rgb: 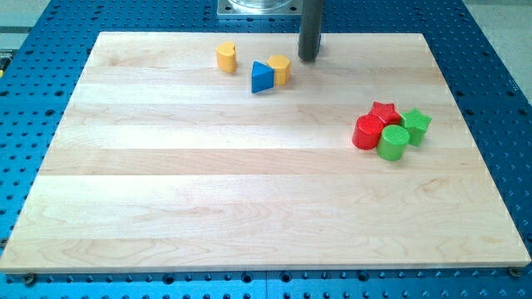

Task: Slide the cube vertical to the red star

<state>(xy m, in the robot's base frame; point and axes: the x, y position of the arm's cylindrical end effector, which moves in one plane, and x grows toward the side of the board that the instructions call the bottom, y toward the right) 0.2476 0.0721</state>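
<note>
Not started, as far as I can judge. My tip sits near the view's top edge of the pale wooden surface, just to the view's right of and above the yellow hexagonal block. It looks apart from it, no contact that I can make out.

No fingers on this rig, just the dark rod, so there is nothing to open or close.

Target ambiguity: no plain cube shows. The closest candidate is the blue block mostly hidden behind my tip. Exact shape is hard to tell from this angle. A yellow heart-shaped block stands alone further to the view's left.

The red star block is at the view's right, well apart from that top group. It's packed tight: red cylinder against it on the lower left, green cylinder below, green star block to its right.

Left to do: essentially everything, since the whole sideways run across to the star's column remains.

In the way: nothing lies between my tip and the blue block. The spot below the star is occupied by the cluster; the spot above it is free.
</note>
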